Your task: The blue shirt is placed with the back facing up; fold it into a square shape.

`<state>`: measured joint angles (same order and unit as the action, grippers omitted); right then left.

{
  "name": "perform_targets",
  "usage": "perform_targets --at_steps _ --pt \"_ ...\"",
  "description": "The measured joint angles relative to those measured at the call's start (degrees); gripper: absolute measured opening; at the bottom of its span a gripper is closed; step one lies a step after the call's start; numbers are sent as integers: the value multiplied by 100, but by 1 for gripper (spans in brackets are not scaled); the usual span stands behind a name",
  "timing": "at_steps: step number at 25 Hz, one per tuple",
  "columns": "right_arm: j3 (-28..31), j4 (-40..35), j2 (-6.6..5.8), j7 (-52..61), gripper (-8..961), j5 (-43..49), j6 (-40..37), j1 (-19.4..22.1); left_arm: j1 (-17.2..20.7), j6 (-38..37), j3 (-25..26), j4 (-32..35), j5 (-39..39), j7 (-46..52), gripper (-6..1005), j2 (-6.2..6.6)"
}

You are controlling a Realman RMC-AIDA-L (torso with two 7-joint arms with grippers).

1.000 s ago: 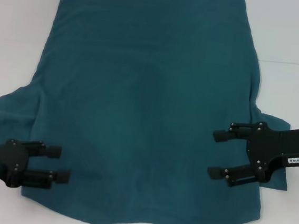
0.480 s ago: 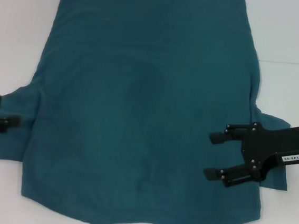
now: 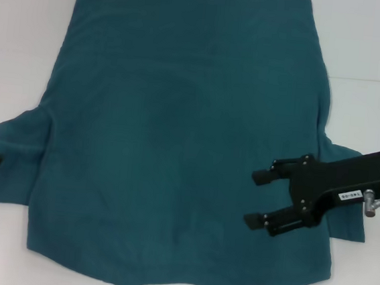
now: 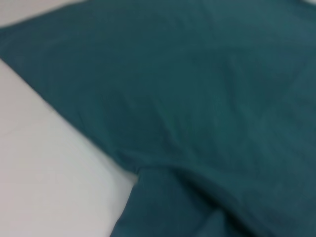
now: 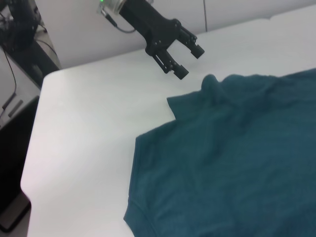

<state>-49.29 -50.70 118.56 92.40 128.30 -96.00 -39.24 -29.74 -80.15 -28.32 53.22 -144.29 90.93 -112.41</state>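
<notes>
I see the blue shirt (image 3: pixel 176 141) spread flat on the white worktop (image 3: pixel 375 39), plain back up. My right gripper (image 3: pixel 260 199) hangs over the shirt's right side, near the right sleeve, with its jaws apart and nothing between them; I cannot tell from the head view whether the tips touch the cloth. My left gripper (image 5: pixel 189 61) sits off the shirt's left sleeve, out over bare worktop; in the right wrist view its jaws stand apart and empty, close to the sleeve but clear of it. In the head view only a dark tip shows beside that sleeve.

The cloth is a soft, matte, dark teal knit, mostly smooth, with shallow ripples by the sleeves and a small raised bunch at the left sleeve's edge. The worktop is smooth and glossy.

The shirt's long axis runs straight away from me: straight hem at the far end, sleeves and shoulders toward my end.
</notes>
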Motion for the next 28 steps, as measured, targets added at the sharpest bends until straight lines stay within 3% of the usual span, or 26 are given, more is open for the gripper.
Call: perform_targets --at_steps 6,9,16,28 --pt "-115 -8 35 86 927 38 70 -54 -200 326 -72 -33 -522 19 832 -84" --pt "-117 -12 36 88 927 38 70 -51 -221 546 -339 -127 -577 26 820 -115" --pt "-110 -72 36 124 927 34 73 -15 -311 1118 -785 -178 -865 82 792 -318" --pt "-117 -134 44 225 927 37 94 -18 -507 1646 -851 -444 -1271 171 743 -325"
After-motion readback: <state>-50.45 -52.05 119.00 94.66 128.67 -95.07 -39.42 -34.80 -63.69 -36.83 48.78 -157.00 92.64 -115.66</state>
